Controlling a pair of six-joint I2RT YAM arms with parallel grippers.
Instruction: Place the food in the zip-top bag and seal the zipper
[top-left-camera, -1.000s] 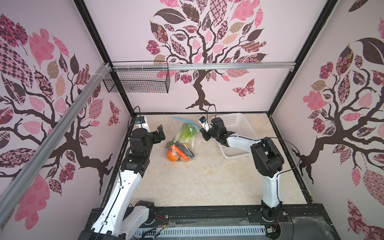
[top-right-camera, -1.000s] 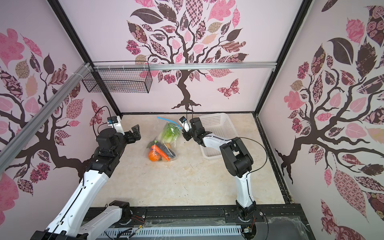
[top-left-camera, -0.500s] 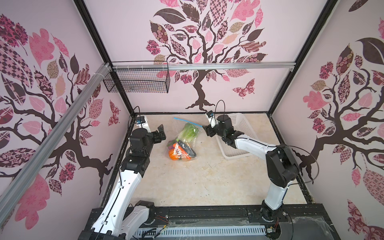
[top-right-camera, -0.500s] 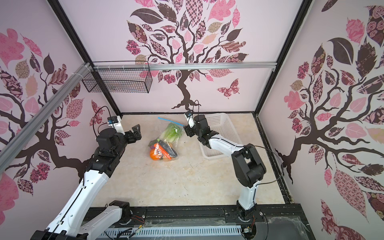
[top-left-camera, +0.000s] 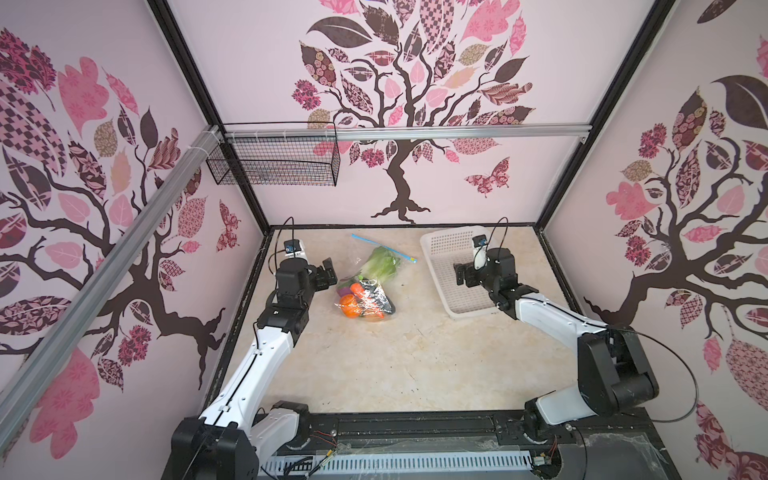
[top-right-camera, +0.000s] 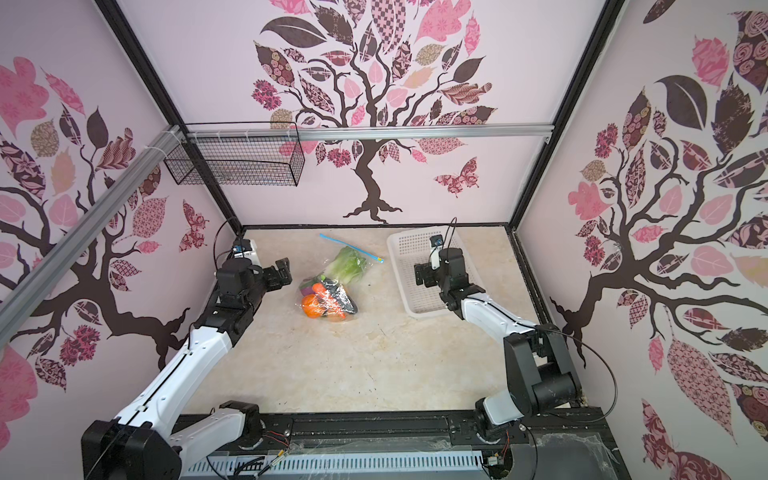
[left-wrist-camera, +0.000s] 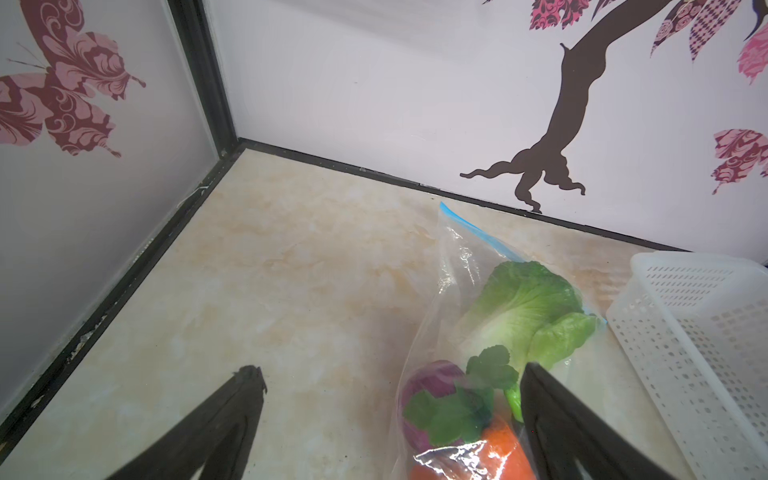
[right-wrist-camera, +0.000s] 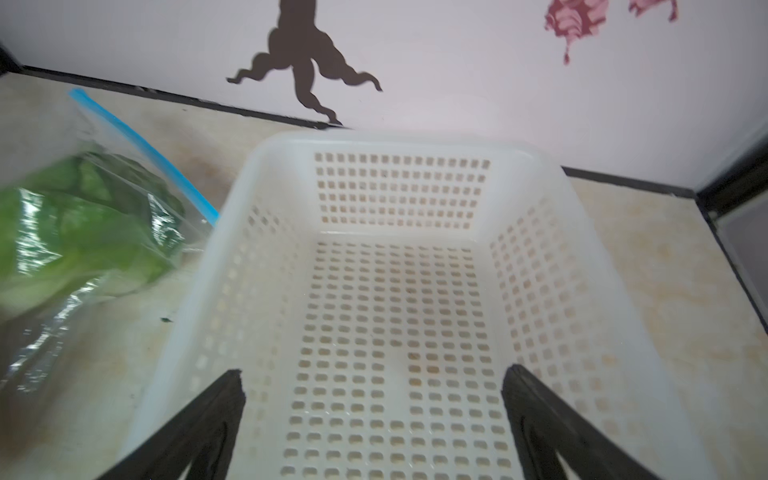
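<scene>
Both empty and released: left claw (left-wrist-camera: 388, 369), right claw (right-wrist-camera: 372, 372). Risk: light blue zipper strip (top-left-camera: 384, 248) maybe unsealed; lifting clear crinkly plastic bag (top-left-camera: 365, 286) could spill toy vegetables (top-left-camera: 360, 297).

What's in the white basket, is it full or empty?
Empty. In the right wrist view the basket shows only bare holed floor. The vegetables lie in the bag.

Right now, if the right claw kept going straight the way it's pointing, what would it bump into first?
Probably the basket. The right claw hangs open above it, aimed down into its inside, so it would likely hit the holey floor first, or maybe the far wall. Depth is hard to judge.
</scene>
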